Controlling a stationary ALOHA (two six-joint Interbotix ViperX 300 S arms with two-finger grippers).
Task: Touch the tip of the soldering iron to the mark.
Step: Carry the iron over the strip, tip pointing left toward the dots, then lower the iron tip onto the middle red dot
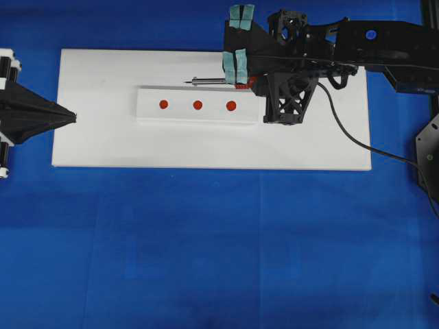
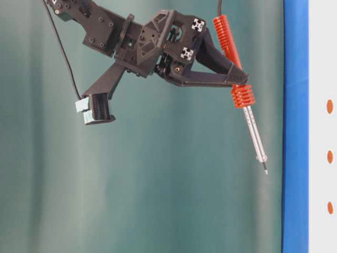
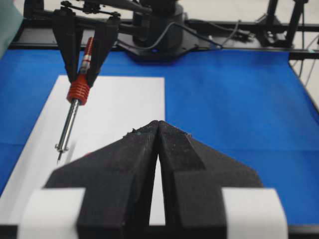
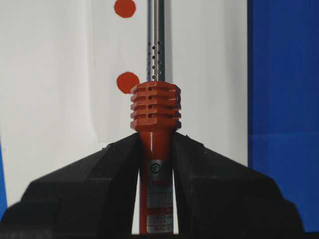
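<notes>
The soldering iron (image 1: 209,81) has an orange-red ribbed handle (image 2: 242,96) and a thin silver shaft, and it points left. My right gripper (image 4: 155,137) is shut on the handle just behind the ribbed collar. The mark (image 1: 197,105) is the middle of three red dots on a white block (image 1: 182,113). The tip (image 2: 266,171) hangs in the air, apart from the block, beside the row of dots on its far side. In the right wrist view the mark (image 4: 124,8) lies left of the shaft. My left gripper (image 1: 72,118) is shut and empty at the board's left edge.
The block lies on a white board (image 1: 103,144) on a blue cloth. The iron's black cord (image 1: 357,140) trails off to the right across the board. The right arm's frame (image 1: 288,99) stands over the board just right of the block.
</notes>
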